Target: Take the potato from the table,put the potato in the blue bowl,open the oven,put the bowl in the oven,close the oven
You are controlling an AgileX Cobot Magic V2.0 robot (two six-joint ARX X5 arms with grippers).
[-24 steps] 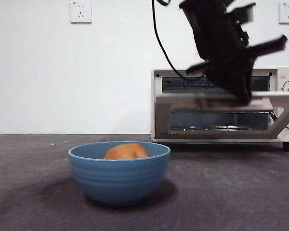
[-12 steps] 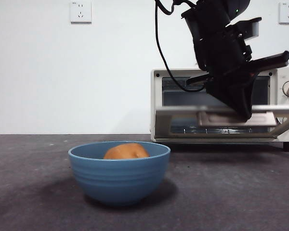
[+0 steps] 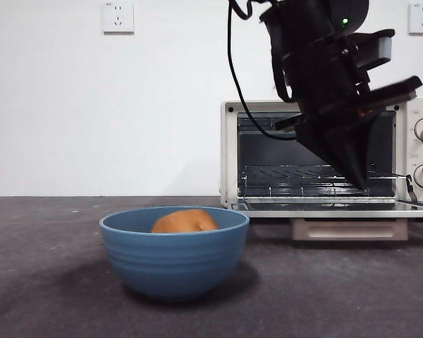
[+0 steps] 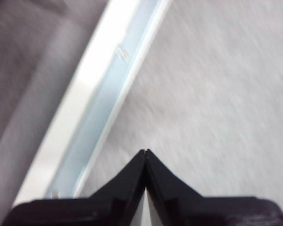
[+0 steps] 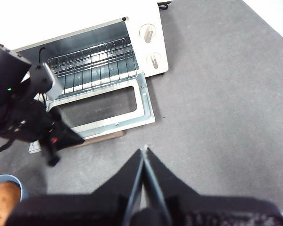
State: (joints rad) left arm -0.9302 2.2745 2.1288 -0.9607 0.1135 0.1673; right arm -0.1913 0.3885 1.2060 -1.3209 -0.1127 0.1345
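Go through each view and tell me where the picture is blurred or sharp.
Front view: bowl, potato and open oven sharp, left gripper slightly soft. Left wrist view: heavy motion blur, table streaked. Right wrist view: sharp, only right gripper soft.

A bulky matte-black left arm (image 3: 324, 77) fills the upper right of the front view, built of blocky angular housings with a small green indicator light and a grey panel near its top. A thin black cable (image 3: 234, 56) loops down beside it. Each wrist view shows smooth black wedge-shaped jaws tapering to a point.
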